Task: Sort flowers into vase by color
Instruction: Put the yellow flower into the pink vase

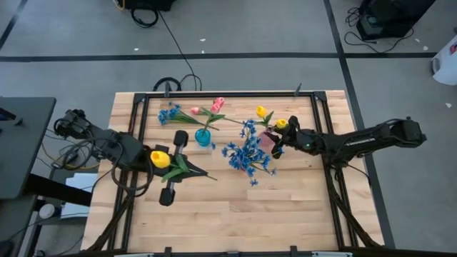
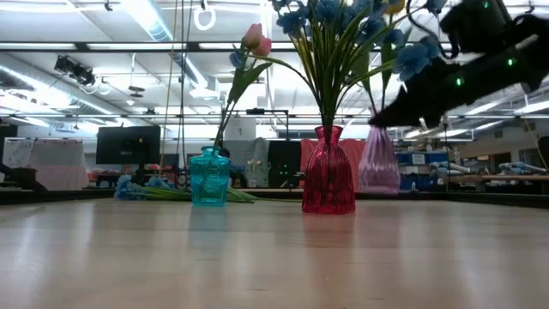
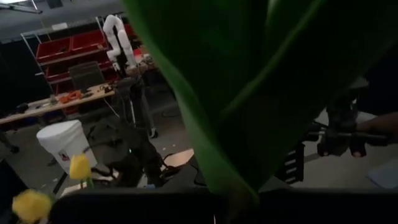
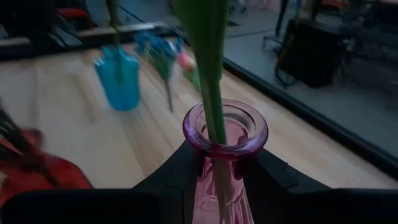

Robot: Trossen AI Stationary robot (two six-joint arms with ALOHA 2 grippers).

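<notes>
Pink glass vase [image 4: 224, 134]: yellow tulip's green stem [image 4: 211, 74] inside, right gripper [image 1: 280, 140] straddling, grip undeterminable. Beside: red vase [image 2: 328, 172], blue sprays [image 1: 246, 153]. Left gripper [image 1: 151, 158]: pinching yellow tulip [image 1: 161, 158].

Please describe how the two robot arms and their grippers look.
Both arms are dark, almost black, jointed tubes with thick blocky wrists. The left gripper and the right gripper have dark, broad fingers. In the low view, small green lights glow on the right arm.

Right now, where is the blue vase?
In the high view, the blue vase stands near the table's middle toward the back, left of the blue flowers, with pink tulips in it.
</notes>
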